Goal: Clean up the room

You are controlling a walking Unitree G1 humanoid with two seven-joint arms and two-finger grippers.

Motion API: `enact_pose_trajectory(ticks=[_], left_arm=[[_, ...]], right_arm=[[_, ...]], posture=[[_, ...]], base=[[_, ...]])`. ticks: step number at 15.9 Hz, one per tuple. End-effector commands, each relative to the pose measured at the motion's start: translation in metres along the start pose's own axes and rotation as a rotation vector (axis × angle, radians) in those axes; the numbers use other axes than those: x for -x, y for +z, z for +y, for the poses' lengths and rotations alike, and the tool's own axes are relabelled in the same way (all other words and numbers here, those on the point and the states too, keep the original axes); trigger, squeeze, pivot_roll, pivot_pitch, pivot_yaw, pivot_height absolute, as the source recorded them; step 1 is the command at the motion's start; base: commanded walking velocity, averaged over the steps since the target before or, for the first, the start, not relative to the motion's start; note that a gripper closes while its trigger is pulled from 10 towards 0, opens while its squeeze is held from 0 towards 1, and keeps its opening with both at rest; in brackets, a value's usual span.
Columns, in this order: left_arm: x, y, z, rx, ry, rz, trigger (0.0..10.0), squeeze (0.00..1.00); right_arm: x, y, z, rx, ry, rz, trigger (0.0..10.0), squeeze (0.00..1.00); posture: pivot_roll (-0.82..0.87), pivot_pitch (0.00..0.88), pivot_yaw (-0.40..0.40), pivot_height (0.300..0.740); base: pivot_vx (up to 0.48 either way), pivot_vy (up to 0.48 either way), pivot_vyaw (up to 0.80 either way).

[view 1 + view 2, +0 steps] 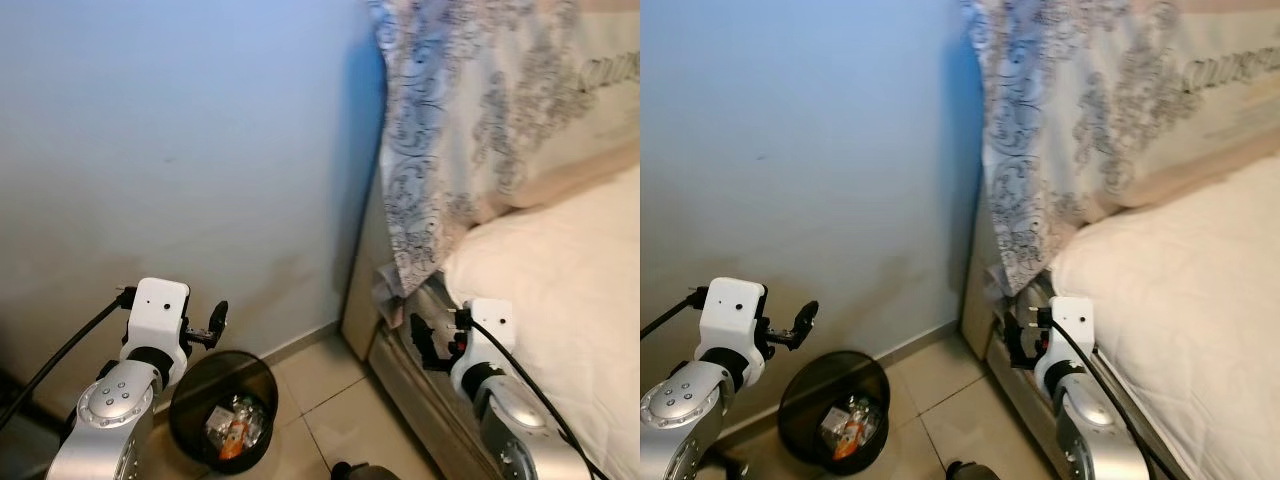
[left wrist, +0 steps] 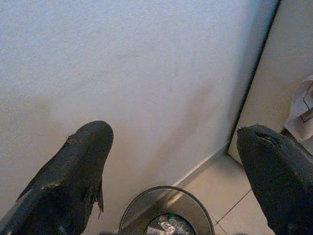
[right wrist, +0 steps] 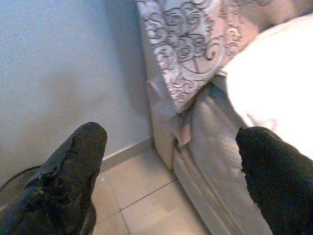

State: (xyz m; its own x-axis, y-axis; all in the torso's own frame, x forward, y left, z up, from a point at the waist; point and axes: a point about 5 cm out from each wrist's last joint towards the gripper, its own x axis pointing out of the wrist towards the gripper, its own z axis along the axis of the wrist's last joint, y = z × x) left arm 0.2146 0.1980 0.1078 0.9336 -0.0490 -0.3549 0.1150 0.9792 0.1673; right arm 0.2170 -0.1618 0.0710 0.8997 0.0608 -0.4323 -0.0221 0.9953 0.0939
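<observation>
Bin (image 1: 222,410) sits on the tiled floor (image 1: 330,410) just below and ahead of the left claw (image 1: 215,325), against the blue wall (image 1: 180,150). It's a small black round bin with crumpled wrappers (image 1: 235,425) in the bottom, something orange among them. Judging by looks: thin-walled, light, will tip or slide if nudged, so take it by the rim if it has to move; contents are soft, light scraps. Left claw fingers (image 2: 73,171) spread wide, nothing held. Right claw (image 1: 428,342) also wide open and empty, hovering beside the bed frame (image 1: 400,380), with the mattress (image 1: 560,290) to its right and the patterned cloth (image 1: 450,130) above it. No loose litter I can make out on the floor between the claws.
</observation>
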Motion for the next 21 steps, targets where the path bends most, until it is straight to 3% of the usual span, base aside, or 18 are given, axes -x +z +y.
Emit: enact_pose_trajectory(ticks=[1,6,14,21], left_arm=[[0.001,0.000,-0.001,-0.009,0.006,0.002,10.0,0.00],[0.000,0.004,0.001,-0.014,0.016,-0.034,10.0,0.00],[0.003,0.002,0.002,-0.004,0.042,-0.033,10.0,0.00],[-0.002,0.009,0.000,-0.003,0.029,-0.062,10.0,0.00]], right_arm=[[0.001,0.006,-0.004,-0.013,-0.013,-0.017,10.0,0.00],[0.002,0.007,-0.005,0.016,-0.023,-0.016,10.0,0.00],[-0.003,0.015,-0.012,0.081,0.002,-0.034,10.0,0.00],[-0.005,0.012,-0.004,0.084,0.019,-0.026,10.0,0.00]], posture=[[-0.06,0.000,-0.013,0.740],[-0.07,0.000,0.008,0.740],[-0.06,0.000,-0.021,0.740],[-0.06,0.000,-0.030,0.740]], base=[[0.000,0.000,-0.77],[0.000,0.000,-0.77],[0.000,0.000,-0.77],[0.000,0.000,-0.77]])
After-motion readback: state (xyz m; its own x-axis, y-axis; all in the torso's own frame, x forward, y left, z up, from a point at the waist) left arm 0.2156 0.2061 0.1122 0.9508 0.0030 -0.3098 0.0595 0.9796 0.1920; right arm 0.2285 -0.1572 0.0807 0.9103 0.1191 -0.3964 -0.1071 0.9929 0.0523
